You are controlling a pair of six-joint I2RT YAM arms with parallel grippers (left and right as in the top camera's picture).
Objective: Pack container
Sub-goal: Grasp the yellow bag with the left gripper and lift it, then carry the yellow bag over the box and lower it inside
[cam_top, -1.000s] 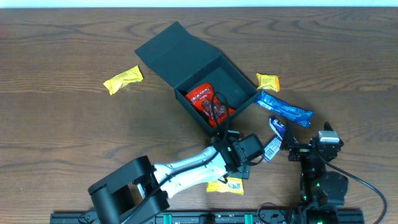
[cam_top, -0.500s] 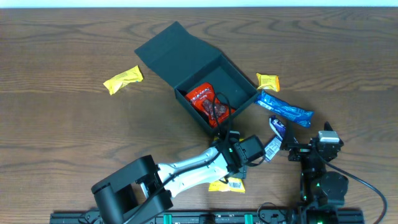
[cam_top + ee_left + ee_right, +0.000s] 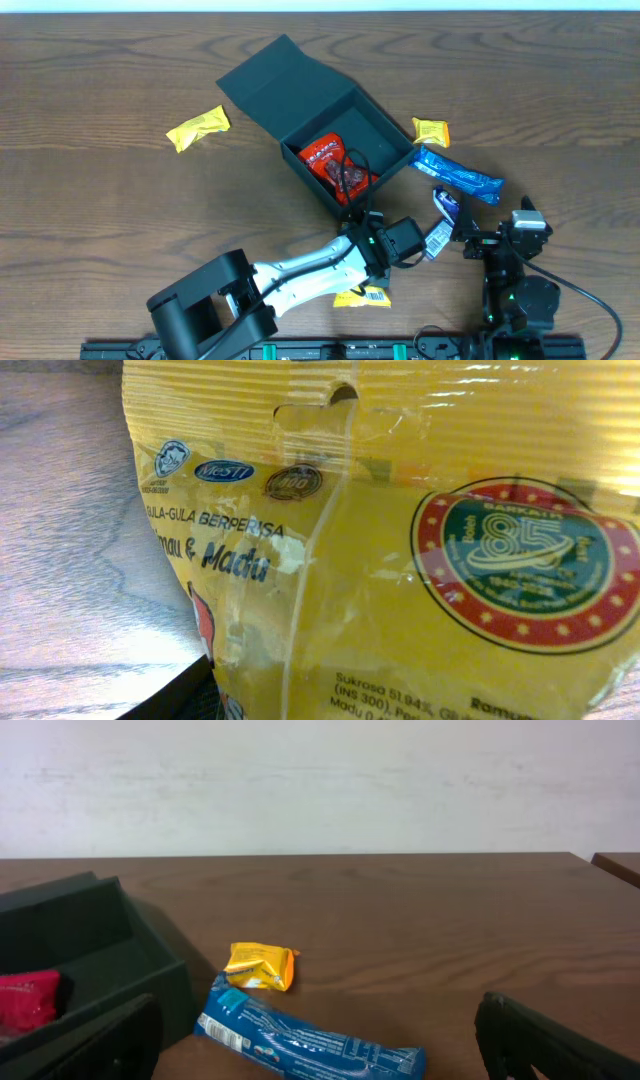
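Note:
The container (image 3: 262, 78) is a dark box with its flap lid open at the back, and a red packet (image 3: 335, 160) lies inside. Its wall also shows in the right wrist view (image 3: 90, 945). My left gripper (image 3: 385, 268) is low in front of the box, closing on a yellow candy packet (image 3: 362, 295) that fills the left wrist view (image 3: 400, 550). My right gripper (image 3: 497, 240) is open and empty to the right of the box, with a blue bar (image 3: 310, 1045) lying on the table beyond its fingers.
The blue bar (image 3: 458, 175) and a small orange-yellow packet (image 3: 431, 131) lie right of the box. Two small purple-white packets (image 3: 441, 220) lie near the right gripper. Another yellow packet (image 3: 197, 127) lies left of the box.
The yellow packet under the left gripper has shifted and tilted slightly. The right arm has not moved.

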